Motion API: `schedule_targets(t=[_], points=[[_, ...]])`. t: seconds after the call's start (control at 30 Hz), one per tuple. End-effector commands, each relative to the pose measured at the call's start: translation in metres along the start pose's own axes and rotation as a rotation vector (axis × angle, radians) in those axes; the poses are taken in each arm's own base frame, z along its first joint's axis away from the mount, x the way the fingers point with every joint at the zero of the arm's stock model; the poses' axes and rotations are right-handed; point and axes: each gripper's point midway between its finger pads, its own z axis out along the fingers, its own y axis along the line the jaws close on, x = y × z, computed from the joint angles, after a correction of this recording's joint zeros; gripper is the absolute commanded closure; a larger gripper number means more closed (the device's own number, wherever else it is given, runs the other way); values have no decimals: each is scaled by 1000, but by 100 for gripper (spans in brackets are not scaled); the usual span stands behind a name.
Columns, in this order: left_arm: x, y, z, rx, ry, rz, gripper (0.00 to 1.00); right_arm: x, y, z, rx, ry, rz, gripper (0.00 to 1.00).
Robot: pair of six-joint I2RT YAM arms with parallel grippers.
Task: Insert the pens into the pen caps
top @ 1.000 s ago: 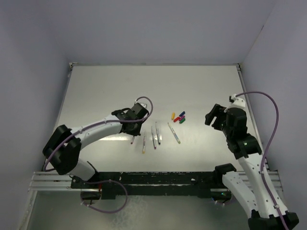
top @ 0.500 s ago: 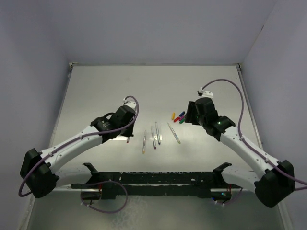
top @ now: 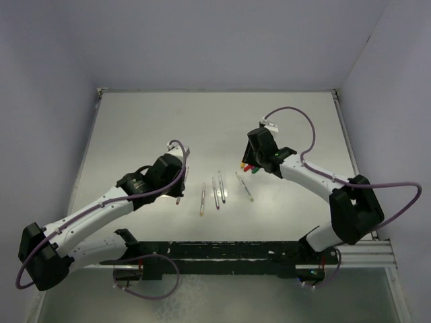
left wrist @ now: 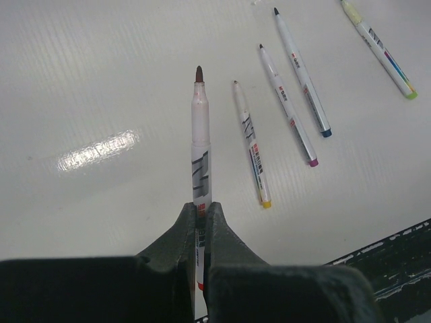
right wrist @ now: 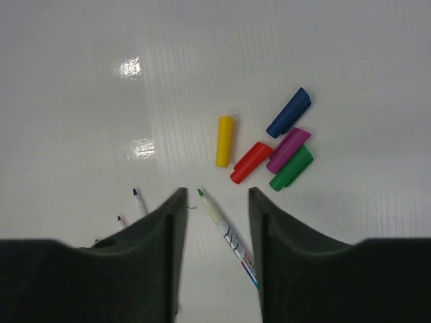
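Lying loose at the middle of the bench (top: 135, 128), all five caps (right wrist: 288, 149) are sitting empty, so no capping is done. Four pens (top: 215, 192) are resting nearer the front edge. The left tool (left wrist: 200, 214) is pinching the fifth pen (left wrist: 200, 134); the right tool (right wrist: 217, 196) is hovering agape by the caps, empty.

Pen caps (right wrist: 269, 158): lying just ahead and right of the right gripper (right wrist: 217, 194).
Four pens (left wrist: 285, 101): lying right of the left gripper (left wrist: 201, 207).
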Motion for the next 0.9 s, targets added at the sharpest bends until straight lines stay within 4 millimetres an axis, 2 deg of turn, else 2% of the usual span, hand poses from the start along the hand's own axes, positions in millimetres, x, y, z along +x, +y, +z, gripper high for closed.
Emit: schedule_targets(t=[0.0,0.03,0.1,0.33,0.57,0.7,0.87], points=[[-9,-10,-3,46,-38,13,100,-17,21,11,-22,-48,108,66],[-9,-9,-2,43,-35,18,100,-22,27,12,-26,-56,128,87],[-7,-9,-1,39,-27,25,100,-21,29,17,-19,-50,153,93],[-2,-9,1,44,-17,43,100,-13,27,28,26,-28,172,81],[2,-12,5,58,-8,44,100,0,9,31,116,-6,210,69],[5,-13,6,62,-6,49,100,10,-1,33,151,5,242,70],[11,-13,9,63,16,56,100,14,2,37,139,14,261,76]])
